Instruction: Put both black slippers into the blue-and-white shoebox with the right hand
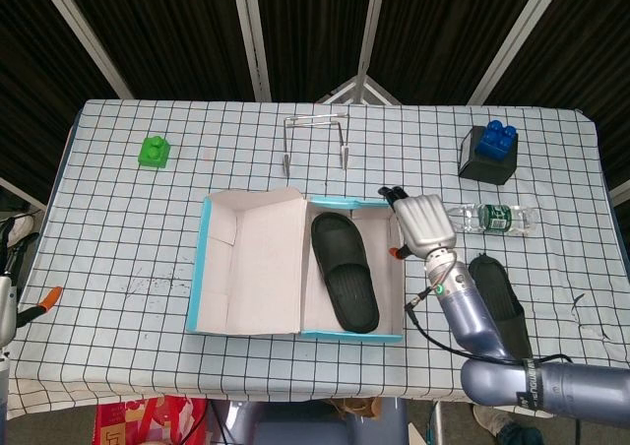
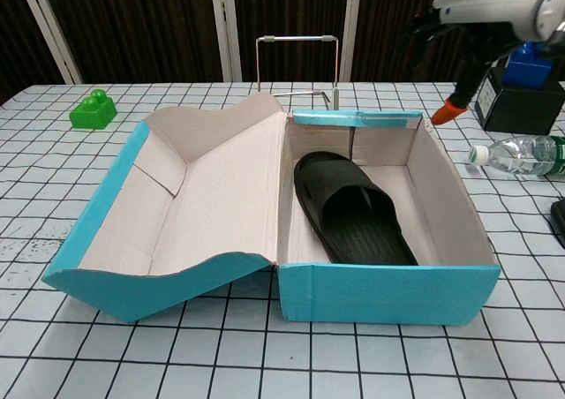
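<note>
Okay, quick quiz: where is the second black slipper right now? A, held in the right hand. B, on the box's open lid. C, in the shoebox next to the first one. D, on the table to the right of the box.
D: the second slipper lies on the table right of the shoebox, partly under the right arm; the right hand holds nothing.

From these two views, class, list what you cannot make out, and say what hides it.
- second black slipper: head view, partly covered by the right arm; chest view, cut off by the right edge.
- right hand: chest view, cut by the top edge.
- water bottle: label too small to read.
- left hand: outside both views.
</note>
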